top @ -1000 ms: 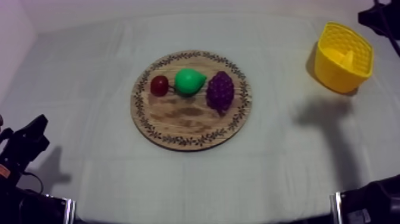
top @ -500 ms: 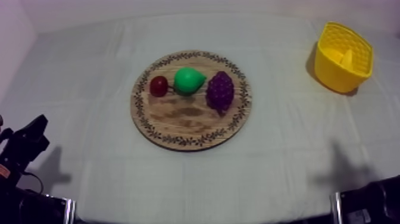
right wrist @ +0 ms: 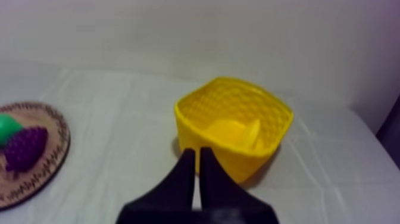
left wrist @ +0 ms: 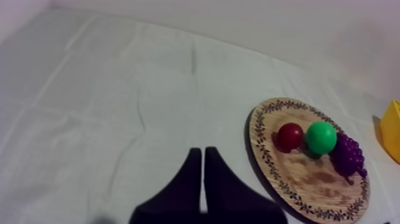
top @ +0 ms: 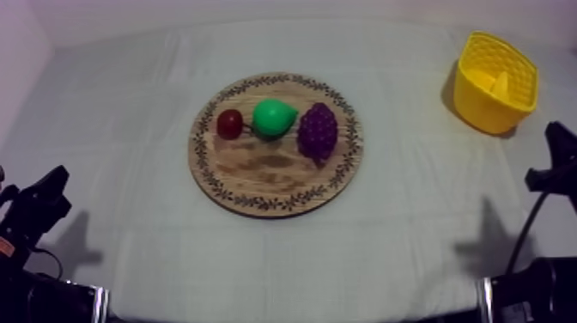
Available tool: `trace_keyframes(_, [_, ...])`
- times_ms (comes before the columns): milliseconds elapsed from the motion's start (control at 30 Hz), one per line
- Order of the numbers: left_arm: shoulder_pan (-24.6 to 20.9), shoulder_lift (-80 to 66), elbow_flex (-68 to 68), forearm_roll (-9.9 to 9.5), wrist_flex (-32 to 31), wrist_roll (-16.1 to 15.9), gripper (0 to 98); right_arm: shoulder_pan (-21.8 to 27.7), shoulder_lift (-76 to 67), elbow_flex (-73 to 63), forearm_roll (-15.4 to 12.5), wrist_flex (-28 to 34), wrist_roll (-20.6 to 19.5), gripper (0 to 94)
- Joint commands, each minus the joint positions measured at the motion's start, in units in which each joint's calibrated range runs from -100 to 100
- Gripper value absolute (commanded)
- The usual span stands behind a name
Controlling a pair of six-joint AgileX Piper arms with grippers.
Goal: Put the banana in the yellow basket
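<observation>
Banana (right wrist: 229,132), a curved yellow plastic toy, likely light, stiff, slick, best pinched mid-curve; nearest, black left hand (left wrist: 202,152) and right hand (right wrist: 195,152) are closed narrow, empty; beyond, round wooden board (top: 275,185); farthest, yellow lattice basket (right wrist: 199,116) holding it

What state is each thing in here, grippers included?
yellow basket: upright, holding the banana
banana: lying inside the basket, off the board
wooden board: lying flat, bearing three fruits
small red fruit: on the board, beside the pear
pear: on the board, between the other two
bunch of grapes: on the board, beside the pear
left gripper: shut on nothing
right gripper: shut on nothing, facing the basket
</observation>
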Motion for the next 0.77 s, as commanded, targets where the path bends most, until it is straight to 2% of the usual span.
trace_keyframes(0, [0.0,0.0,0.0,-0.03,0.0,0.0,0.1,0.0,0.0,5.0,2.0,-0.1,-2.7,0.4])
trace_keyframes(100, [0.0,0.0,0.0,-0.03,0.0,0.0,0.1,-0.1,0.0,5.9,6.0,5.0,-7.1,1.4])
trace_keyframes(200, [0.0,0.0,0.0,-0.03,0.0,0.0,0.1,0.1,0.0,6.0,8.0,8.7,-5.5,0.7])
trace_keyframes(300, [0.0,0.0,0.0,-0.03,0.0,0.0,0.1,0.1,0.0,6.1,8.8,9.9,-2.0,0.5])
trace_keyframes(400, [0.0,0.0,0.0,-0.03,0.0,0.0,0.1,0.1,0.0,6.1,9.0,10.3,-0.5,0.4])
trace_keyframes(733, [0.0,0.0,0.0,-0.03,0.0,0.0,0.1,0.1,0.0,6.1,9.1,10.5,-1.7,0.3])
